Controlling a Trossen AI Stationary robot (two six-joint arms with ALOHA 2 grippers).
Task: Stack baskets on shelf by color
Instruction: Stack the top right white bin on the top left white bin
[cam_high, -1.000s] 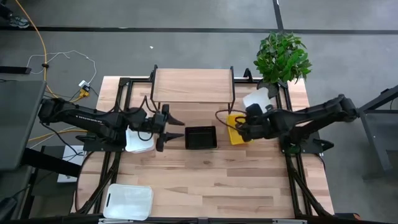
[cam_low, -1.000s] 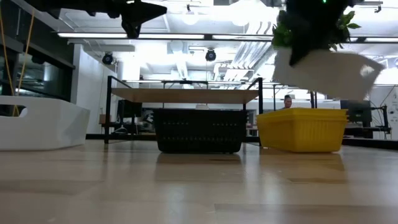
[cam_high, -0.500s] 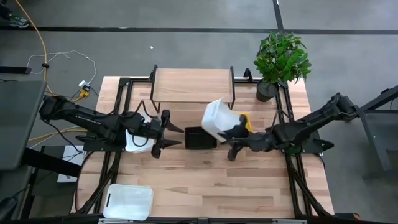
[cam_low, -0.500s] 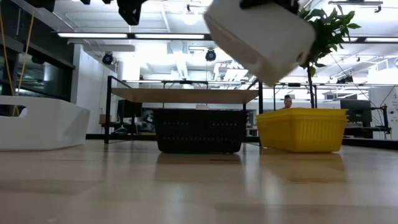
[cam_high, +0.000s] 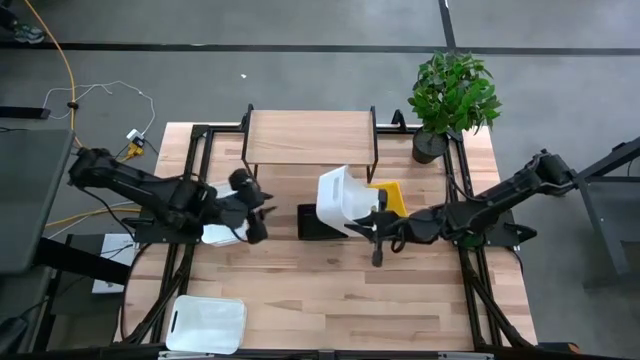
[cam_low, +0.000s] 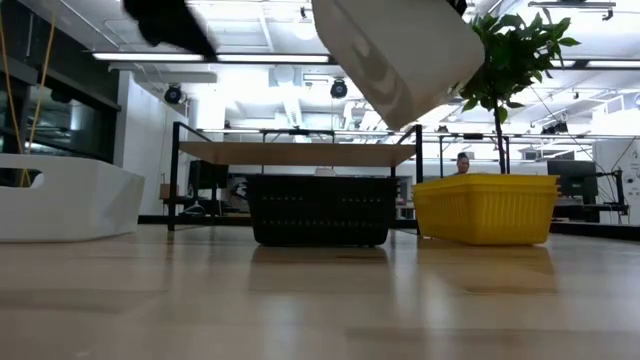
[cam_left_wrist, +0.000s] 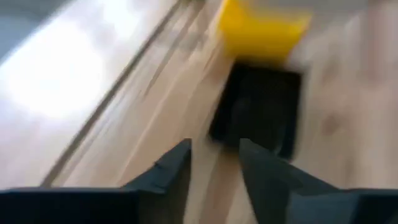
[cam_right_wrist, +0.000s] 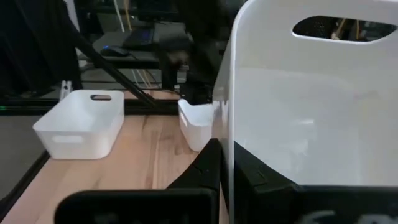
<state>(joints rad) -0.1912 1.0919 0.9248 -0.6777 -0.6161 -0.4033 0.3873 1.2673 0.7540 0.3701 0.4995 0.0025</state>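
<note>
Right jaws (cam_high: 377, 222) clamp the rim of a white basket (cam_high: 342, 202) held tilted in the air; left jaws (cam_left_wrist: 214, 163) stand a little apart, holding nothing.

The lifted basket hangs above the black basket (cam_high: 318, 225) on the table (cam_high: 400, 290), just in front of the shelf (cam_high: 309, 137). A yellow basket (cam_high: 392, 194) sits beside the black one. The left gripper hovers over a second white basket (cam_high: 221, 229); a third (cam_high: 207, 324) lies at the table's near left corner.
</note>
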